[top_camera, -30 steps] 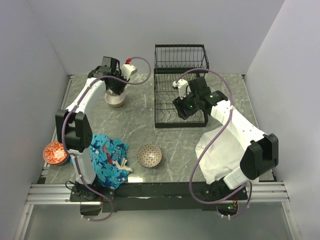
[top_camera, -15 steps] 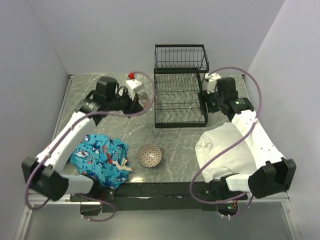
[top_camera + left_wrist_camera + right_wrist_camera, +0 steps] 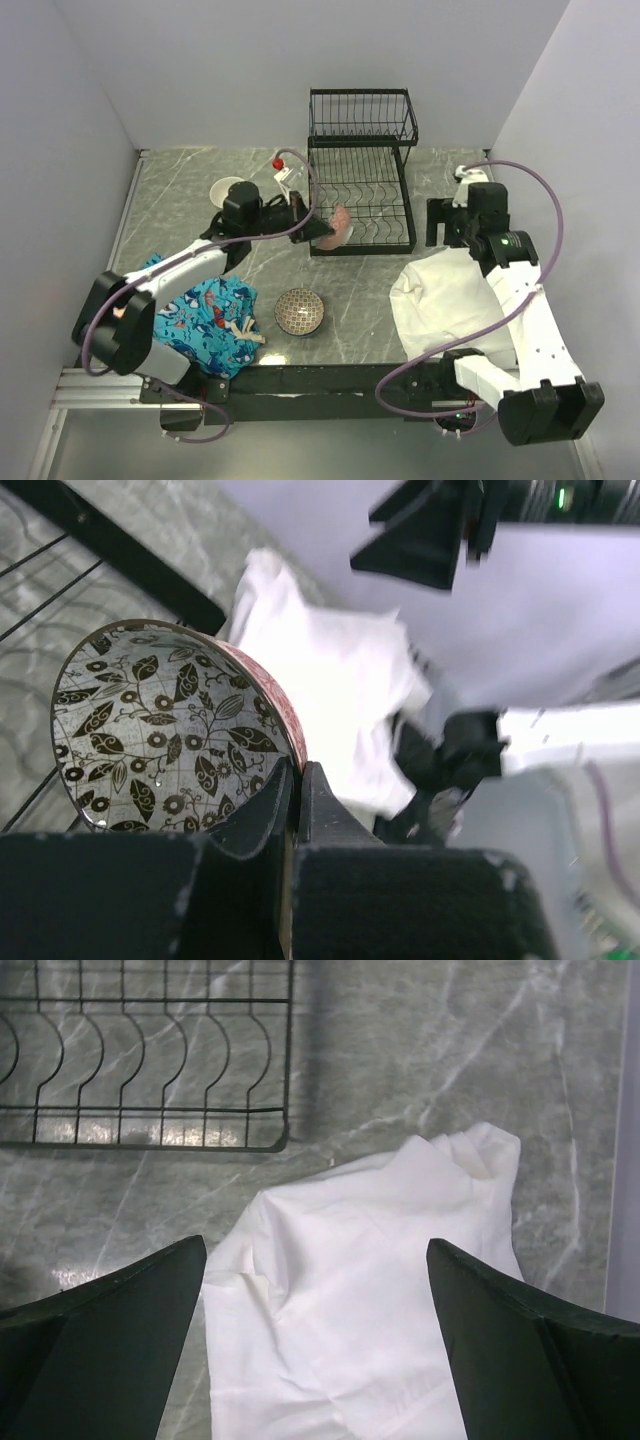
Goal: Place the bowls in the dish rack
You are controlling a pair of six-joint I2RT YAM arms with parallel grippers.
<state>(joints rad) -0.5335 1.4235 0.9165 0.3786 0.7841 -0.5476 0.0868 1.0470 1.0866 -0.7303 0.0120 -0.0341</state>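
While the left end effector (image 3: 296,775) is clenching the rim of the floral bowl (image 3: 170,725) at the 7 o'clock corner of the dish rack (image 3: 362,250), placement is seemingly proceeding, next needing the bowl lowered upright into a slot; the right end effector (image 3: 315,1250) is hanging released at the rack's 3 o'clock.

White cloth (image 3: 445,300), blue patterned cloth (image 3: 205,315), marble tabletop (image 3: 170,190)

Left hand (image 3: 322,230) has carried red bowl (image 3: 339,226) to dish rack (image 3: 362,205); right hand (image 3: 438,222) withdrew rightward
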